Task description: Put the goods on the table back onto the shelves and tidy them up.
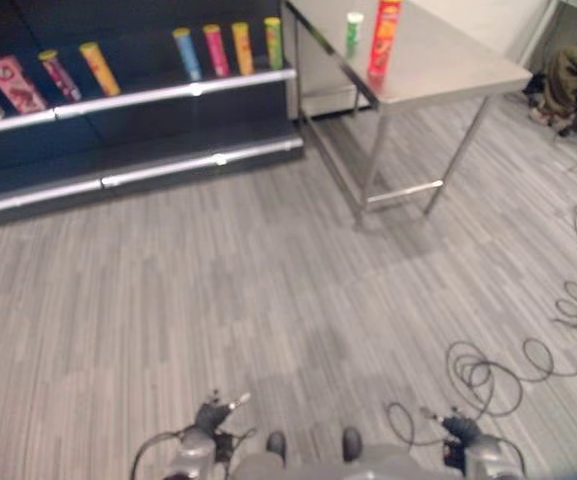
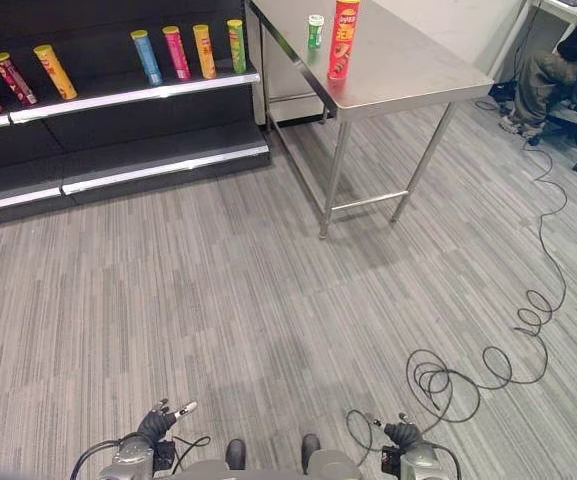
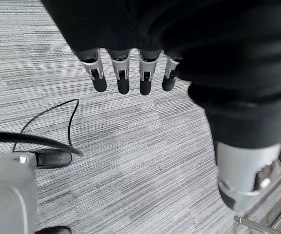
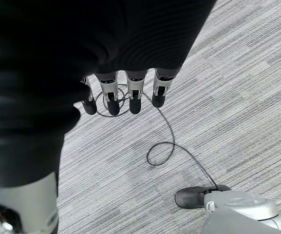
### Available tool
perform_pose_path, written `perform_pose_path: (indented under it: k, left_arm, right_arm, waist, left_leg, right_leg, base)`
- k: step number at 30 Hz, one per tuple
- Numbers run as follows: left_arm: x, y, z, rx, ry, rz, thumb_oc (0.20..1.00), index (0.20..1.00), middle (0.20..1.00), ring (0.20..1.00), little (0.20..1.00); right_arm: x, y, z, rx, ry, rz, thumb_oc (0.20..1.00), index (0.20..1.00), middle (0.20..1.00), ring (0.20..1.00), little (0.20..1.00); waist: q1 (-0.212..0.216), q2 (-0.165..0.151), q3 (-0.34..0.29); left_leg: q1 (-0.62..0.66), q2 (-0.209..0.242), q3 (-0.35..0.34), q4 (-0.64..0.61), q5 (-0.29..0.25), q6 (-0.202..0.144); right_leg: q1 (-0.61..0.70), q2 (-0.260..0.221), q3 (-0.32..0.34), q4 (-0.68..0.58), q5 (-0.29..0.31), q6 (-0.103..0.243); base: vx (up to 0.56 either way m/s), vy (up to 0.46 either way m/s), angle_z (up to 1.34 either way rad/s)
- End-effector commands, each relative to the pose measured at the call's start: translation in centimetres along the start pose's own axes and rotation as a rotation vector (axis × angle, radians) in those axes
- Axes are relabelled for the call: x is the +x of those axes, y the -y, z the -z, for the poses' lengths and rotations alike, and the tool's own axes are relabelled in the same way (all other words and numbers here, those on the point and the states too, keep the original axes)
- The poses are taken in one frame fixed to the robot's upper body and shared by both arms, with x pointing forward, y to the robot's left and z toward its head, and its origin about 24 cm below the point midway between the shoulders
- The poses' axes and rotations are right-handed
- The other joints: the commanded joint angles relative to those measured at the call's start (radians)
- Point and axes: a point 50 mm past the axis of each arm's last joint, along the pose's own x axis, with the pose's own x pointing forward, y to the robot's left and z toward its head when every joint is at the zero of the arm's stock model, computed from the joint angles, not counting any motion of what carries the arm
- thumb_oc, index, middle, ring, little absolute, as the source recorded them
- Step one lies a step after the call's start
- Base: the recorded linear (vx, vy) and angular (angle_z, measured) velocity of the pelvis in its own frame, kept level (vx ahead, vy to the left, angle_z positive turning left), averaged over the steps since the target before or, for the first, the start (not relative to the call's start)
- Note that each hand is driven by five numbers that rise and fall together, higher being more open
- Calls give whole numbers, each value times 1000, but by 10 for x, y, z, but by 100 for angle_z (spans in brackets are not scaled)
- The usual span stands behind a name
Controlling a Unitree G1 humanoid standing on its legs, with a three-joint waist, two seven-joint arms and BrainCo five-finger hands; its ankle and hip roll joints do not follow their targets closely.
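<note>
Right hand (image 4: 125,92) and left hand (image 3: 130,73), both empty w/ fingers straight, hang well short of upright red can (image 2: 344,38) at table's (image 2: 418,70) front edge, right nearer.

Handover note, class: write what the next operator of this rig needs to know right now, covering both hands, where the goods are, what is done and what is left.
Left hand: open, empty, hanging low over the floor.
Right hand: open, empty, also low.
On the steel table: a tall red can and a small green can, both upright, apart.
On the dark shelves: blue can, pink can, orange can and green-yellow can in a row; more goods further left.
Done: nothing carried yet, judging by the table.
Left: walk to the table, move both cans to the shelves, straighten rows.
</note>
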Motion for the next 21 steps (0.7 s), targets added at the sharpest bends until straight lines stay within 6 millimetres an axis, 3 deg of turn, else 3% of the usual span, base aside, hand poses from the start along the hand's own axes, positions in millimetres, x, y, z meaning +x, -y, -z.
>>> perform_pose_path:
  k: [1, 5, 8, 9, 10, 11, 14, 17, 19, 21]
  left_arm:
    - [5, -11, -20, 25, 62, -37, 1000, 1000, 1000, 1000, 1000]
    - [5, -10, -18, 23, 56, -42, 1000, 1000, 1000, 1000, 1000]
    - [5, -9, -21, 8, 66, -36, 1000, 1000, 1000, 1000, 1000]
    - [5, -9, -22, 1, 72, -37, 1000, 1000, 1000, 1000, 1000]
    - [6, -9, -24, -8, 79, -35, 1000, 1000, 1000, 1000, 1000]
    - [6, -9, -25, -14, 83, -36, 1000, 1000, 1000, 1000, 1000]
    - [5, -8, -27, -30, 92, -31, 1000, 1000, 1000, 1000, 1000]
    - [6, -10, -30, -36, 107, -32, 1000, 1000, 1000, 1000, 1000]
    - [6, -12, -33, -46, 116, -36, 1000, 1000, 1000, 1000, 1000]
    - [6, -13, -35, -63, 122, -40, 1000, 1000, 1000, 1000, 1000]
  right_arm:
    - [3, 0, -20, 4, 63, 0, 1000, 1000, 1000, 1000, 1000]
    - [3, -1, -25, 2, 73, -2, 1000, 1000, 1000, 1000, 1000]
    - [3, -2, -29, -1, 86, -8, 1000, 1000, 1000, 1000, 1000]
    - [3, -3, -31, 1, 92, -11, 1000, 1000, 1000, 1000, 1000]
    - [3, -2, -34, 14, 107, -11, 1000, 1000, 1000, 1000, 1000]
    - [3, -2, -35, 15, 109, -9, 1000, 1000, 1000, 1000, 1000]
    - [3, -2, -37, 31, 123, -8, 1000, 1000, 1000, 1000, 1000]
    - [2, 0, -37, 42, 129, -2, 1000, 1000, 1000, 1000, 1000]
    - [2, 0, -39, 47, 137, -3, 1000, 1000, 1000, 1000, 1000]
    - [2, -1, -42, 50, 147, -5, 1000, 1000, 1000, 1000, 1000]
  waist:
    - [-1, -41, 22]
    - [5, -46, 27]
    - [11, -42, 41]
    - [13, -40, 50]
    - [9, -40, 72]
    - [9, -40, 85]
    - [8, -24, 103]
    - [7, -17, 104]
    - [0, -27, 101]
    - [-15, -41, 105]
  left_leg:
    - [-45, -28, -11, 117, -163, -9]
    - [-65, -44, -10, 145, -177, 3]
    - [-65, -65, -9, 165, -204, 32]
    - [-64, -74, -9, 174, -211, 45]
    - [-48, -98, -13, 185, -225, 72]
    - [-47, -105, -15, 196, -230, 84]
    - [-40, -95, -34, 214, -243, 91]
    - [-12, -82, -48, 203, -262, 81]
    - [14, -76, -62, 192, -272, 71]
    - [48, -73, -85, 185, -286, 59]
  right_leg:
    - [1, -72, 13, 30, -104, 93]
    - [-7, -91, 19, 49, -107, 108]
    - [-49, -127, 25, 156, -106, 129]
    - [-75, -139, 33, 213, -87, 135]
    - [-130, -164, 58, 330, 6, 139]
    - [-153, -172, 65, 379, 50, 135]
    - [-196, -182, 78, 464, 85, 118]
    - [-215, -175, 42, 423, 33, 104]
    - [-251, -134, 13, 330, -10, 109]
    - [-293, -86, -17, 213, -7, 130]
  base:
    - [17, 116, -8]
    - [44, 117, -11]
    - [43, 125, -8]
    - [65, 169, 0]
    - [92, 209, -3]
    - [72, 153, -8]
    - [179, 59, 9]
    - [249, -1, 15]
    - [289, -64, -2]
    - [304, -102, 4]
